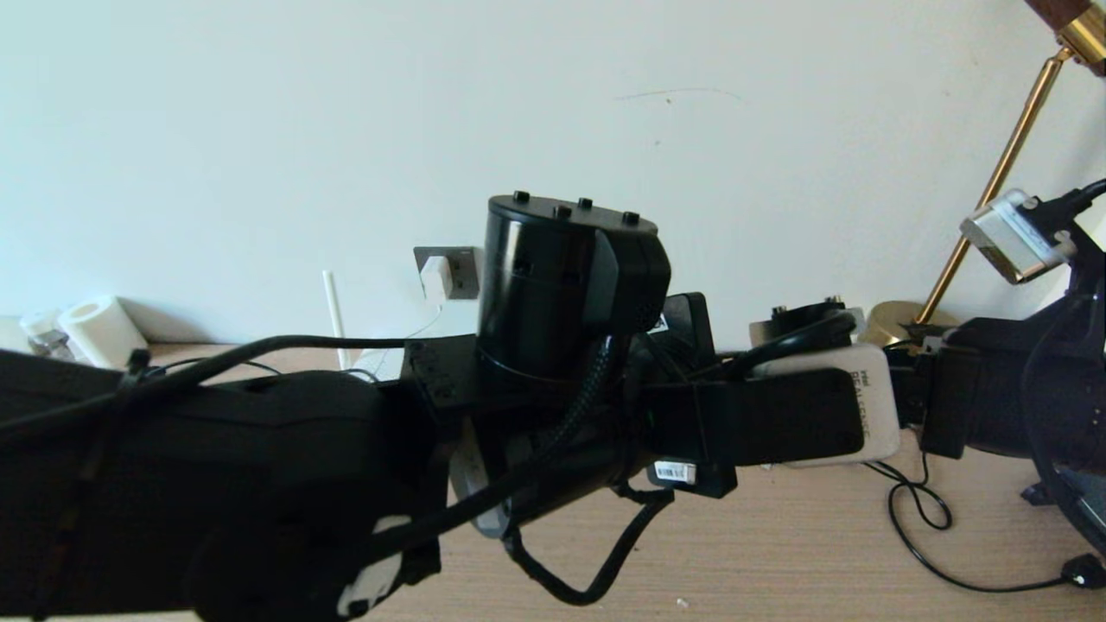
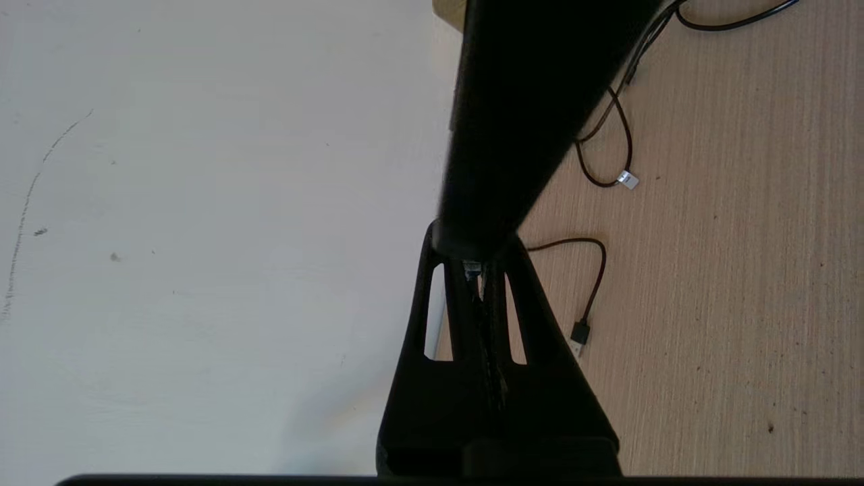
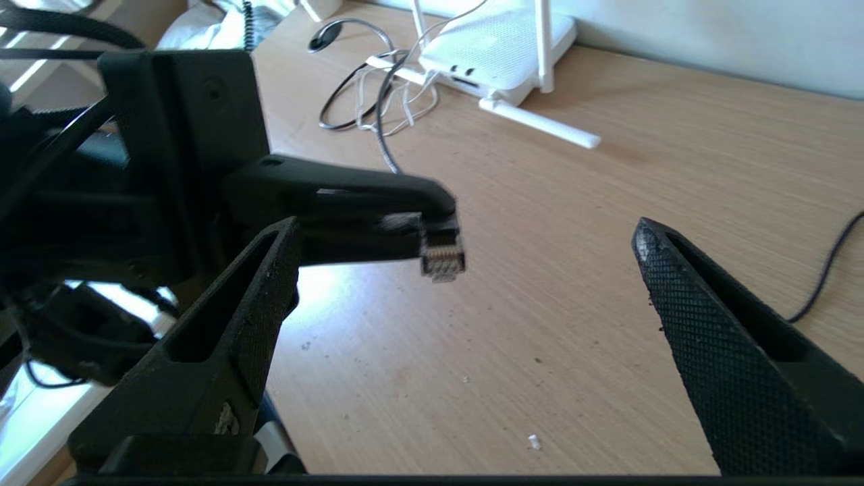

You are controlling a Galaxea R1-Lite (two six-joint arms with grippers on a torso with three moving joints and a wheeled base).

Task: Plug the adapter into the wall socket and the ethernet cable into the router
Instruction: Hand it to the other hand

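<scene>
The adapter (image 1: 436, 278) sits in the wall socket (image 1: 462, 269) already. The left hand (image 3: 432, 233) pinches the ethernet cable (image 3: 442, 255); the right hand (image 3: 466, 324) gapes wide. Next, the plug must reach the router (image 3: 496, 50).

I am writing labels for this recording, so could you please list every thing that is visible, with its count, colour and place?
adapter: 1, white, plugged in the wall socket.
wall socket: 1, dark grey, on the wall.
router: 1, white, on the desk by the wall; one antenna lies flat.
ethernet cable: 1, black, clear-tipped plug held above the desk.
lamp: 1, brass, desk's right end.
thin USB cable: 1, black, loose on the desk.
paper roll: 1, white, desk's left end.
desk: 1, light wood.
left gripper: 1, black, shut on the ethernet cable's plug.
right gripper: 1, black, open, facing the plug.
</scene>
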